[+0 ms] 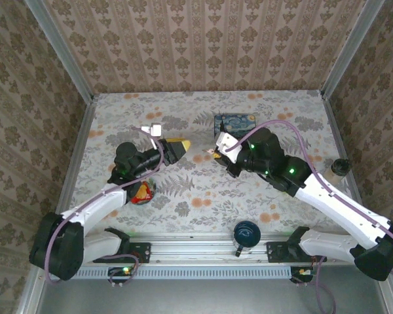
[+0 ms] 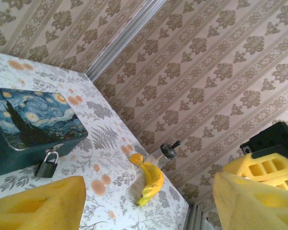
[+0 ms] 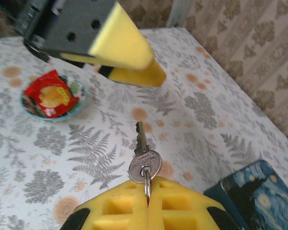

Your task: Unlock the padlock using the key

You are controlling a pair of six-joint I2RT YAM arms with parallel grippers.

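The key (image 3: 144, 154) hangs by its ring from my right gripper (image 3: 148, 192), whose yellow pads are shut on the ring, and its blade points away over the table. The small dark padlock (image 2: 47, 166) hangs by its silvery shackle from the front of the starry-night tin (image 2: 31, 120). My left gripper (image 2: 149, 208) stands open with nothing between its fingers (image 2: 36, 206), facing the tin from the left. In the top view the left gripper (image 1: 177, 146) and right gripper (image 1: 217, 152) are close together, just in front of the tin (image 1: 234, 122).
A bowl (image 1: 142, 191) with a red packet sits near the left arm. A banana (image 2: 151, 182) and a small bottle (image 2: 167, 152) lie toward the right edge. A blue cup (image 1: 247, 234) stands at the near edge. Patterned walls enclose the table.
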